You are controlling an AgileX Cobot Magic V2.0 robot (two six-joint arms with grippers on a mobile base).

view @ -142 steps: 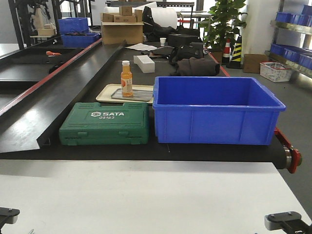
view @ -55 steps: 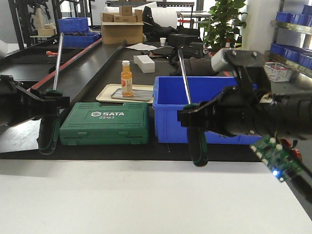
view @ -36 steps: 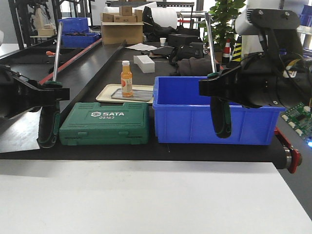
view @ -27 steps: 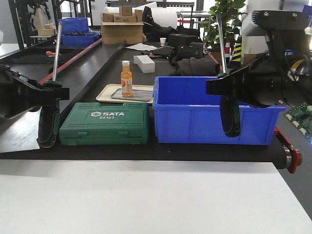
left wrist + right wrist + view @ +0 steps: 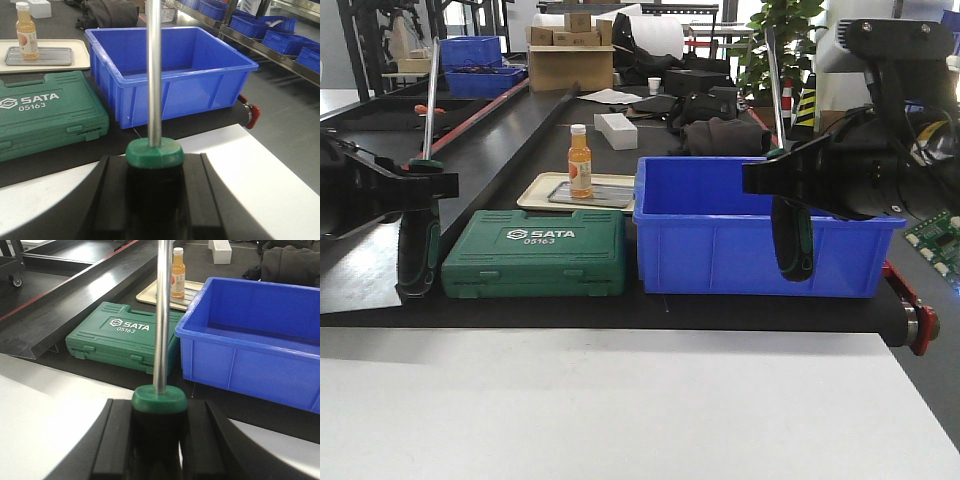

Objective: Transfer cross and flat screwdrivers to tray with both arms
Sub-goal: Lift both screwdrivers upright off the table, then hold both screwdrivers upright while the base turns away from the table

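left wrist: left jaws clamp rubber-handled left screwdriver (image 5: 154, 125); right jaws, right screwdriver (image 5: 160, 365); round steel shafts.

Green tool case (image 5: 534, 253) — white lettering on the lid reads "SATA", with the number "05163" beneath it; no other text is legible.

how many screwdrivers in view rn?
2. One screwdriver upright in the left gripper, by the shut green case; the other in the right gripper, before the blue crate. Case could hide more.
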